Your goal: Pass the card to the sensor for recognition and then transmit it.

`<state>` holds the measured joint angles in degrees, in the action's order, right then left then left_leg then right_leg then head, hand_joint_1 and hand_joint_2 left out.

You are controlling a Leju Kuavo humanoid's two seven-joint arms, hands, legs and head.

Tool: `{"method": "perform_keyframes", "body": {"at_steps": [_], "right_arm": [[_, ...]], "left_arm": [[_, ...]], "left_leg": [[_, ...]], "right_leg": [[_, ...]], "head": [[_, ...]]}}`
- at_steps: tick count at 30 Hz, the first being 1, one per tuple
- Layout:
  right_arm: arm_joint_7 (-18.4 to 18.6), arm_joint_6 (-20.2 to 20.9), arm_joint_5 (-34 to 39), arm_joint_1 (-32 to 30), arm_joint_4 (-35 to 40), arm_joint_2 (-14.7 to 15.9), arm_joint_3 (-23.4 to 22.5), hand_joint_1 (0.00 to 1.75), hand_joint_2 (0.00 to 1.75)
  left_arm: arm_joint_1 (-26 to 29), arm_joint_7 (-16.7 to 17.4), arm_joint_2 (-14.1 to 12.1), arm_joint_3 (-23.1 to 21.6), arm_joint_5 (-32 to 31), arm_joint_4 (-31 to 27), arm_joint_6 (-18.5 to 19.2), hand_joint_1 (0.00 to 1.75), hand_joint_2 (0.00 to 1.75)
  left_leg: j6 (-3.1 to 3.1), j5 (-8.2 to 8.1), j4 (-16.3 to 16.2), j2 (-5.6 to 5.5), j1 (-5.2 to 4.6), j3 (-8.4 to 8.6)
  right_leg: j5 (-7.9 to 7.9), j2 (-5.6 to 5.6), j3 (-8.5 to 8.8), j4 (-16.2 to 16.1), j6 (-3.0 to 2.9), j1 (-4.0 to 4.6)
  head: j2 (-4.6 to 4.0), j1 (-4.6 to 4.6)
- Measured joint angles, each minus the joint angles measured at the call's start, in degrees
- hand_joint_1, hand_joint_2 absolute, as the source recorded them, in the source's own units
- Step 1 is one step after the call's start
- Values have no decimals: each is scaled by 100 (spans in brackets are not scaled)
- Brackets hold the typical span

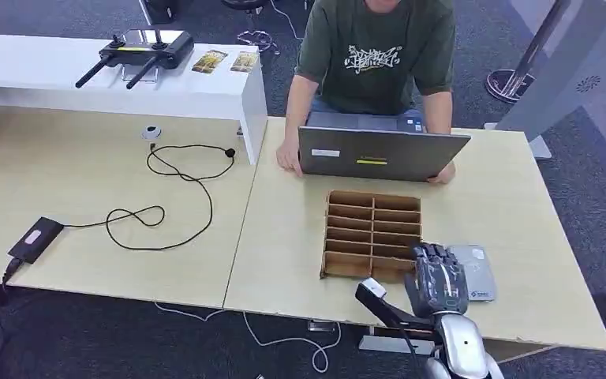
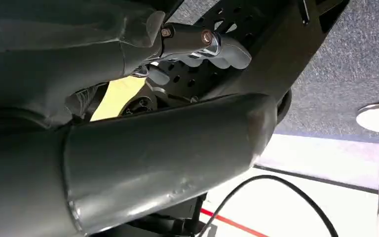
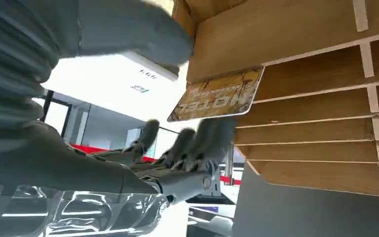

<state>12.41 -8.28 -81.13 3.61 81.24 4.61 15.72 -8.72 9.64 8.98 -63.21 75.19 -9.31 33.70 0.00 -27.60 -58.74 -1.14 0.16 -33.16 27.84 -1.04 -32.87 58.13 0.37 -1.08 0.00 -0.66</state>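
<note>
At the brown slotted cardboard rack (image 1: 372,234), the yellow hotel card (image 3: 217,100) is grasped by the right hand (image 1: 437,278); sensing at the grey reader pad (image 1: 476,272) and handover remain undone; the left hand is open and idle.

1. Light wood tabletop (image 1: 87,181), made of two joined sections.
2. Open grey laptop (image 1: 379,154) at the far edge, lid back facing the camera, white and yellow labels on the lid.
3. Person in a green printed T-shirt (image 1: 375,55) seated behind the laptop, one hand (image 1: 288,160) resting at each side of it.
4. White raised shelf (image 1: 205,91) at far left, carrying a black remote controller (image 1: 144,51) with two antennas and two small printed cards (image 1: 226,61).
5. Black cable (image 1: 177,178) looped across the left section, ending at a small black box (image 1: 35,238).
6. Small round white-rimmed object (image 1: 151,132) just beside the shelf.
7. Grey carpeted floor (image 1: 576,134).
</note>
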Motion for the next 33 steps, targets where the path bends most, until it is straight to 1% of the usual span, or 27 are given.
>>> {"method": "perform_keyframes", "body": {"at_steps": [2,3,4,5,6,8,12,13,15,16,19,23,27,29,30,31,33], "right_arm": [[0,0,0,-3,0,0,-11,159,175],[0,0,-2,-2,0,0,-13,162,175],[0,-2,-2,-1,0,0,-24,159,175],[0,-2,-2,-1,0,0,-37,161,175],[2,-2,-2,-2,0,0,-48,157,175],[2,-7,-2,-4,0,0,-52,161,175],[2,-13,0,-5,0,0,-70,159,175],[2,-13,0,-5,0,0,-70,154,175],[2,-13,0,-5,0,0,-74,155,175],[2,-13,0,-5,0,0,-81,152,175],[2,-15,11,-2,-2,0,-87,148,175],[-19,-61,22,4,-15,0,-90,150,175],[-63,-302,85,5,-15,0,-96,145,175],[-123,-499,177,0,20,0,-118,162,175],[-161,-642,242,-2,70,-9,-142,162,175],[-181,-749,282,-3,131,-24,-177,168,175],[-252,-960,398,-7,278,-57,-252,169,175]], "left_arm": [[-11,11,-2,-18,-18,0,-2,0,0],[-16,13,-4,-28,-28,0,-2,0,0],[-24,17,-9,-41,-52,0,0,0,0],[-29,22,-13,-50,-68,0,-2,0,0],[-33,28,-17,-57,-70,0,0,0,0],[-39,53,-22,-61,-70,0,0,0,0],[-41,59,-24,-72,-70,0,-2,0,0],[-42,59,-24,-74,-70,0,-2,0,0],[-44,59,-26,-74,-70,0,0,0,0],[-44,61,-26,-77,-70,0,0,0,0],[-49,70,-31,-81,-77,0,0,0,0],[-57,76,-33,-92,-114,0,0,0,0],[-60,76,-42,-118,-136,0,52,0,0],[-71,74,-46,-164,-142,0,52,0,0],[-72,72,-46,-166,-149,0,54,0,0],[-75,68,-46,-166,-157,0,61,0,0],[-75,64,-46,-170,-166,0,94,0,0]], "left_leg": [[0,0,0,0,0,0],[0,0,0,0,0,0],[0,0,0,0,0,0],[0,0,0,0,0,0],[0,0,0,0,0,0],[0,0,0,1,0,0],[0,0,0,0,0,0],[0,0,0,1,0,0],[0,0,0,1,0,0],[0,0,0,1,0,0],[0,0,0,1,0,0],[0,0,0,1,0,0],[0,0,0,1,0,0],[0,0,0,1,0,-1],[0,0,0,1,0,0],[0,0,0,1,0,0],[0,0,0,1,0,0]], "right_leg": [[0,0,0,0,0,0],[0,0,0,0,0,0],[0,0,0,0,0,0],[0,0,0,0,0,0],[0,0,0,0,0,0],[0,1,0,0,0,0],[0,0,0,0,0,0],[0,0,0,0,0,0],[0,0,0,0,0,0],[0,0,0,0,0,0],[0,0,0,0,0,0],[0,0,0,0,0,0],[0,0,0,0,0,0],[0,0,0,1,0,0],[0,1,0,1,0,0],[0,1,0,0,0,0],[0,1,0,0,0,0]], "head": [[0,0],[0,0],[0,0],[0,-2],[0,0],[0,0],[0,0],[0,0],[0,0],[0,0],[0,0],[0,0],[0,0],[0,-2],[0,0],[0,0],[0,0]]}}
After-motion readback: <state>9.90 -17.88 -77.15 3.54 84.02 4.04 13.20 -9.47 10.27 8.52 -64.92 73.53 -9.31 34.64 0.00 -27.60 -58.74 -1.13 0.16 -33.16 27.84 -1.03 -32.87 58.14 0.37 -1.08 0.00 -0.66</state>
